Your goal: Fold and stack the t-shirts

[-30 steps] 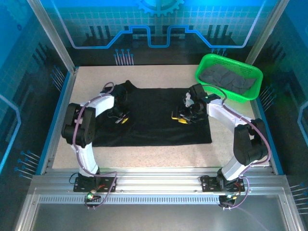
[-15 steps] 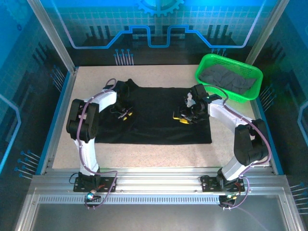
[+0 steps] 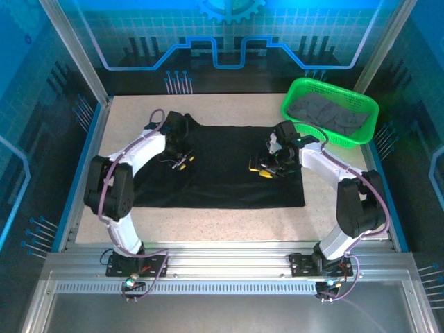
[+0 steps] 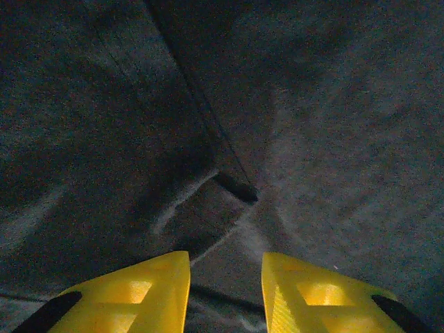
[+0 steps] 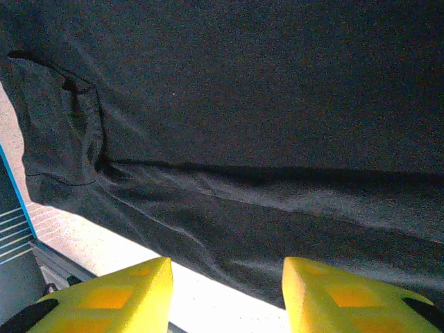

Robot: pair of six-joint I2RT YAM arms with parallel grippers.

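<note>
One black t-shirt [image 3: 222, 186] lay spread on the table [image 3: 229, 223] from above, left gripper [image 3: 182, 161] and right gripper [image 3: 264, 171] over it. Left wrist: jaws parted, empty, above a creased seam [image 4: 234, 186]. Right wrist: jaws apart, empty, by the hem [image 5: 229, 267].

Bright green plastic mesh basket [image 3: 322, 133] at far right corner of tabletop, set askew to the edges. Tabletop [image 3: 229, 223] pale speckled beige, blue edging strip [image 3: 78, 182] down left side. Aluminium rail [image 3: 229, 268] along near edge. Blue patterned backdrop panel [image 3: 229, 31] behind.
</note>
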